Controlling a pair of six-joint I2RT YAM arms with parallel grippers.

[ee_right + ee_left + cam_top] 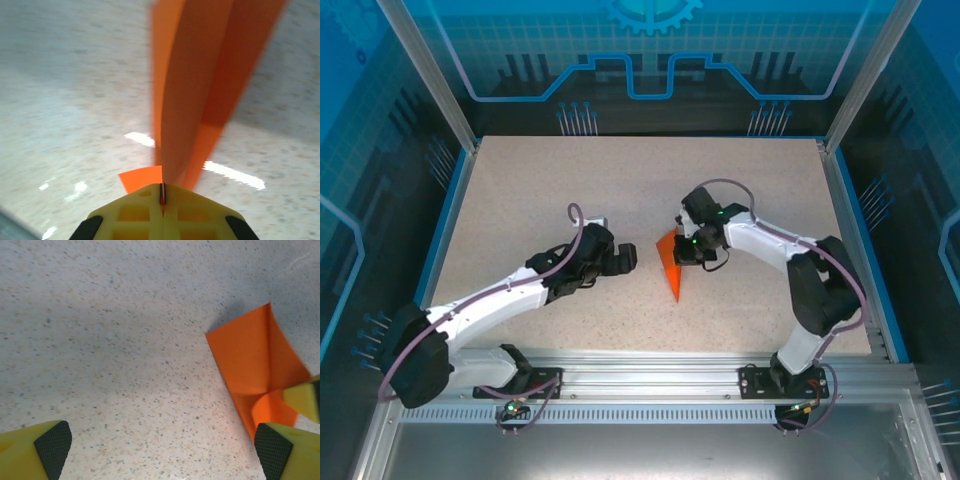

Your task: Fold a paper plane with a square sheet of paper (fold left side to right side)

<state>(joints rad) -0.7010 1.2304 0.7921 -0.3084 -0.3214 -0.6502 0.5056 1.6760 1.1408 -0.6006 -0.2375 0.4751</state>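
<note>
The orange-red sheet of paper (671, 266) is folded into a narrow pointed shape, its tip toward the near edge of the table. My right gripper (689, 250) is shut on its far right edge and holds it partly off the table. In the right wrist view the shut jaws (162, 194) pinch the paper (195, 90), which stands up on edge ahead of them. My left gripper (626, 258) stands open just left of the paper, nothing between its fingers. In the left wrist view the paper (252, 350) lies at the right, beside the right pad (272, 447).
The speckled table (540, 200) has blue raised borders on the left, right and back, with a metal frame around it. A yellow finger of the right gripper (305, 399) shows at the right edge of the left wrist view.
</note>
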